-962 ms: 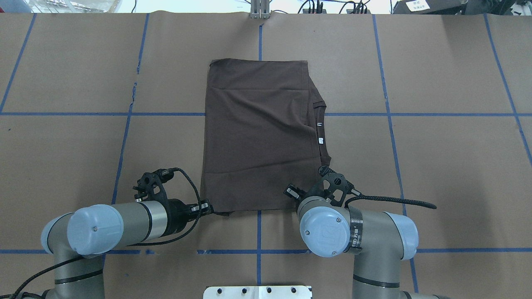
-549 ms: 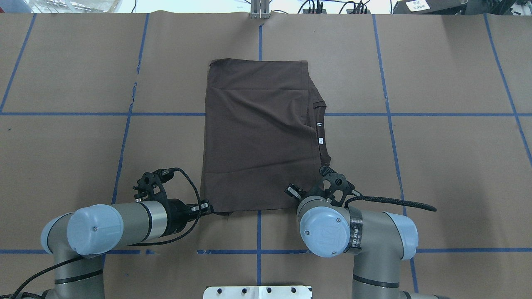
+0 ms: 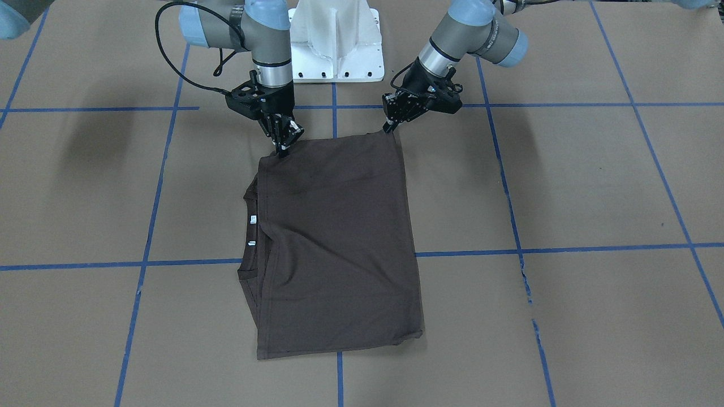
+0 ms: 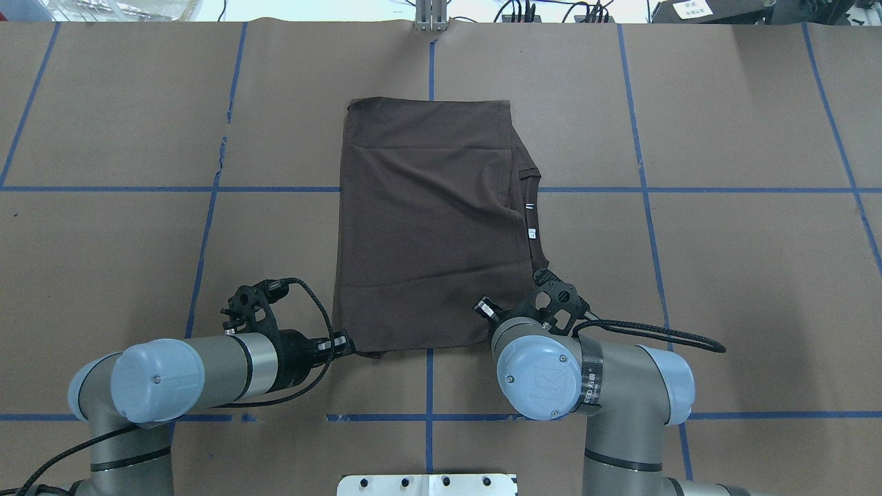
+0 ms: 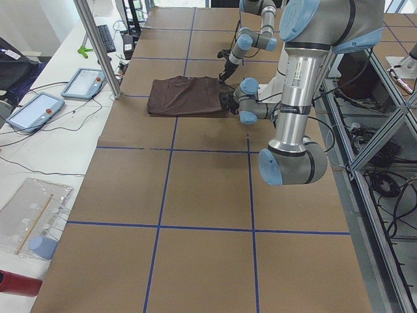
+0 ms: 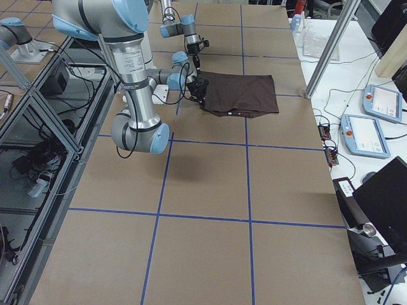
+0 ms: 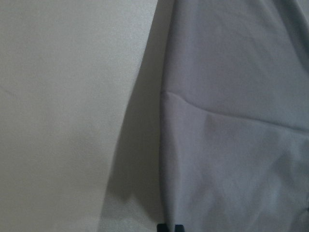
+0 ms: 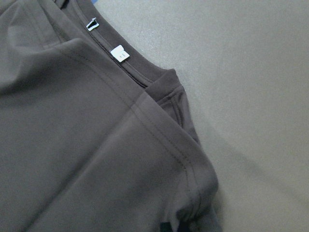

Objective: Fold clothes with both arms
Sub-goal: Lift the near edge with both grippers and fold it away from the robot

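The dark brown T-shirt (image 4: 427, 220) lies folded into a tall rectangle on the brown paper table. Its collar and white tags (image 4: 530, 222) face the right side. My left gripper (image 4: 349, 346) is shut on the shirt's near left corner, low at the table. In the front view that left gripper (image 3: 388, 129) pinches the corner on the view's right. My right gripper (image 3: 281, 150) is shut on the near right corner, below the collar. In the overhead view its wrist hides it. The right wrist view shows the collar, a tag (image 8: 119, 53) and a sleeve seam close up.
The white pedestal base (image 3: 336, 45) stands at the near table edge between the arms. Blue tape lines (image 4: 428, 386) grid the paper. A metal post (image 4: 431, 17) rises at the far edge. Teach pendants (image 5: 32, 111) lie on a side bench beyond it.
The right wrist has shifted slightly forward and its cable has bent more. The near right hem of the shirt has drawn in a little. The left arm has not moved.
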Available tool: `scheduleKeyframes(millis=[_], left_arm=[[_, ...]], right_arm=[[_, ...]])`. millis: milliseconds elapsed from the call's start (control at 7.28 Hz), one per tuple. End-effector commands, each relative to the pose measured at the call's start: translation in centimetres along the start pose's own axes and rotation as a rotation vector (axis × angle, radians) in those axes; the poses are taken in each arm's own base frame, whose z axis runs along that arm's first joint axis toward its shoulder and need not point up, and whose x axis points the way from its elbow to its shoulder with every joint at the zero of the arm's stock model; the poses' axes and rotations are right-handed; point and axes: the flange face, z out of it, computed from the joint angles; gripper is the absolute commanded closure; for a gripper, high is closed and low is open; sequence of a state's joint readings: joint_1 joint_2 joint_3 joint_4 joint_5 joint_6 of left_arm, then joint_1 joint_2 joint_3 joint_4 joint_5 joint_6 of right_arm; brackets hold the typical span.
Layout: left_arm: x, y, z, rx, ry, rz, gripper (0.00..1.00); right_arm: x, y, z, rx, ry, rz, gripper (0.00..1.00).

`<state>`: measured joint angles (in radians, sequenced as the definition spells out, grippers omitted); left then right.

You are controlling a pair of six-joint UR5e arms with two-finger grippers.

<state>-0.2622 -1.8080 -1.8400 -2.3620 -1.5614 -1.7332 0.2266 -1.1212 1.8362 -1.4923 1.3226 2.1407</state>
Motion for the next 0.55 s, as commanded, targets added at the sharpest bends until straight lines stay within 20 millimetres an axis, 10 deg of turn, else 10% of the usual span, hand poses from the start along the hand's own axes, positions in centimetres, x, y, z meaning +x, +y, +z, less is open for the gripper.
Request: scheduleKeyframes(millis=[0, 412], left_arm=[[1.7, 0.2, -3.3, -0.009, 0.019, 0.002, 1.0], [4.5, 1.2, -11.0, -0.035, -0.02, -0.008, 1.0]], right_arm=[[-1.1, -0.8, -4.1, -0.04, -0.061, 0.027, 1.0], [1.1, 2.4, -13.9, -0.141, -0.068, 0.015, 1.0]])
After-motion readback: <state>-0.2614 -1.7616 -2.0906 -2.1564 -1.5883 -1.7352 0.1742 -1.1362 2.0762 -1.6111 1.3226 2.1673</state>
